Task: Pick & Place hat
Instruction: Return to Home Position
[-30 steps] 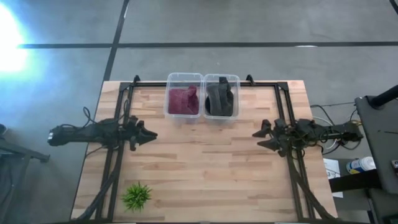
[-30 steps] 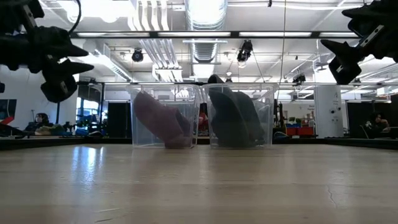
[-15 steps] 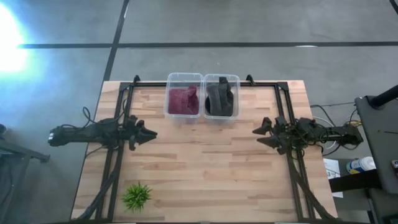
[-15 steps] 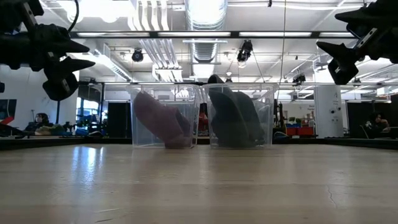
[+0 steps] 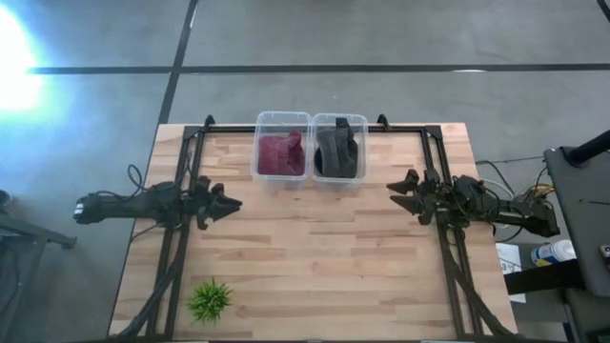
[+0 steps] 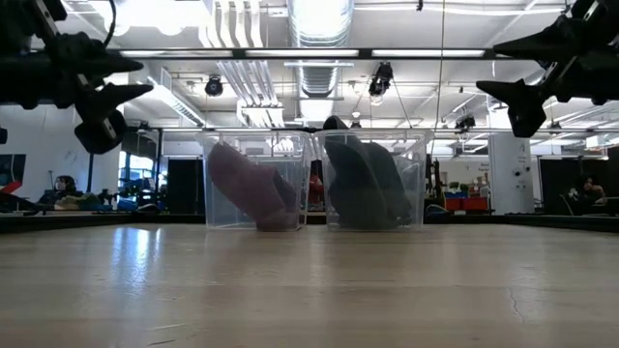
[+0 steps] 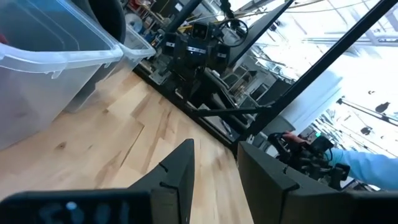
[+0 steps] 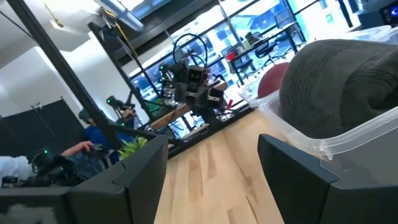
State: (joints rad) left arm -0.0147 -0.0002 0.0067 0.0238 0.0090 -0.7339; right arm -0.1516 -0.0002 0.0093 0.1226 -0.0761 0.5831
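A maroon hat point(image 5: 280, 153) lies in the left clear bin point(image 5: 281, 122) at the table's far edge, and a dark grey hat point(image 5: 336, 150) lies in the right clear bin point(image 5: 339, 121); both show in the low view point(image 6: 253, 188) point(image 6: 368, 184). My left gripper point(image 5: 233, 203) hovers open and empty above the table's left side. My right gripper point(image 5: 395, 191) hovers open and empty above the right side, pointing toward the bins; the grey hat point(image 8: 345, 74) shows in its wrist view.
A small green plant point(image 5: 210, 301) stands near the table's near left corner. A black frame point(image 5: 315, 128) runs along the far edge and down both sides. Bare wood lies between the two grippers.
My right gripper has moved a little toward the table's far edge and the bins, and has turned slightly toward them. My left gripper has barely shifted. The hats and bins have stayed put.
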